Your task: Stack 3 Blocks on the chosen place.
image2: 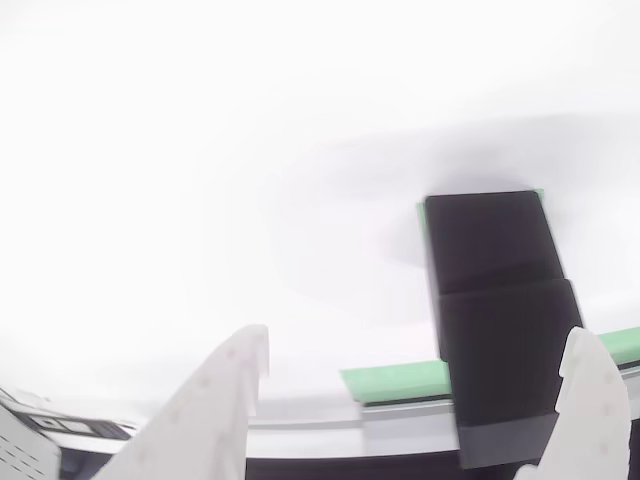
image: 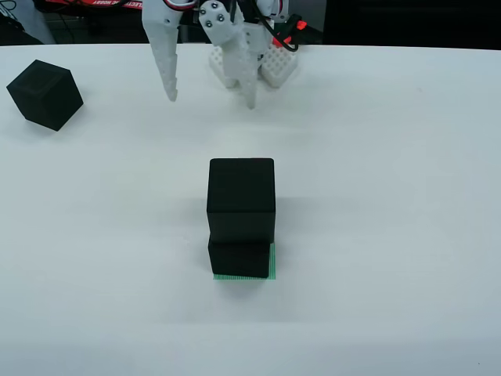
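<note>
Your pincer (image: 210, 98) hangs spread wide and empty above the far side of the white bench (image: 391, 196), its two white fingers (image: 167, 70) pointing down with nothing between them. Just in front of it, nearer the camera in the fixed view, stands a stack of two black blocks: the upper block (image: 242, 196) sits squarely on the lower block (image: 239, 259), which rests on the green striped patch (image: 272, 262), the chosen place, with a thin green edge showing at its right and front. In the view riding on the pincer, the same stack (image2: 497, 300) appears between the fingertips but well beyond them. The third block (image: 45, 94) lies tilted, well off to the pincer's left as the fixed view shows it. Two blocks look placed; judging from this, your next move is to swing over to that loose block, close on it, and carry it onto the stack without knocking the stack.
</note>
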`<state>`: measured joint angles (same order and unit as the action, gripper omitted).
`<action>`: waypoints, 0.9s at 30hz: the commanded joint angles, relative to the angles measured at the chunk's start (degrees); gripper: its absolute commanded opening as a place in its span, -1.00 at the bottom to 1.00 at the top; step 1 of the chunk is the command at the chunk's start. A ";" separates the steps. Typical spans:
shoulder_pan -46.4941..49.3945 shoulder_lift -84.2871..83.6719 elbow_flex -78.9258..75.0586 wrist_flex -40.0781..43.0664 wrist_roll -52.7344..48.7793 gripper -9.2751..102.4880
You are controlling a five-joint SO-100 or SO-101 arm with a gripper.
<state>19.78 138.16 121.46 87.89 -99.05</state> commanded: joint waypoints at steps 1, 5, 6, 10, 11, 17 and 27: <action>10.11 0.88 -2.29 2.20 -0.35 -0.20; 17.93 -0.53 -1.85 2.11 -0.35 -0.20; 19.78 -0.53 -1.32 1.67 -0.44 -0.20; 27.42 -1.67 -0.18 0.88 -2.90 -0.20; 28.92 -1.85 0.09 0.18 -3.25 -0.20; 40.61 -4.13 -0.62 -1.85 -16.08 -0.20; 57.04 -11.43 -1.14 -19.34 -35.42 -0.20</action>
<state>74.00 127.88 121.82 73.48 -131.31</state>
